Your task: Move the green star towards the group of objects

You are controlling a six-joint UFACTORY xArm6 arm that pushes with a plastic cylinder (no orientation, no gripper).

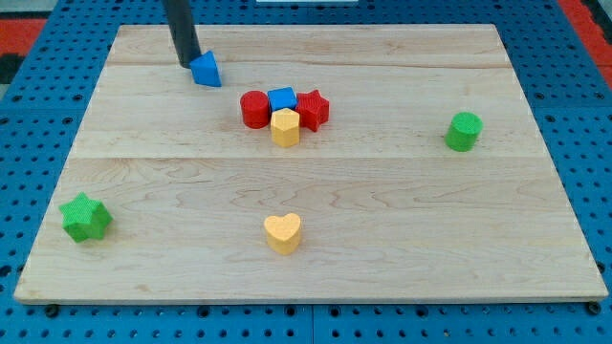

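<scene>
At the view's far left we see the green star [86,217] lying alone near the board's [402,258] lower corner, well apart from the rest. Up top, our rod, which carries no jaws, rests my tip [188,63] just left of a blue triangular block [207,69]. Rightward sit a yellow heart [283,232], the cluster of red cylinder [253,109], blue cube [281,97], yellow hexagon [285,126] and red star [313,109], then a green cylinder [464,131].

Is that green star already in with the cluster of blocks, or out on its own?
Out on its own: the green star sits near the view's bottom-left corner, far from the cluster around the yellow block.
</scene>
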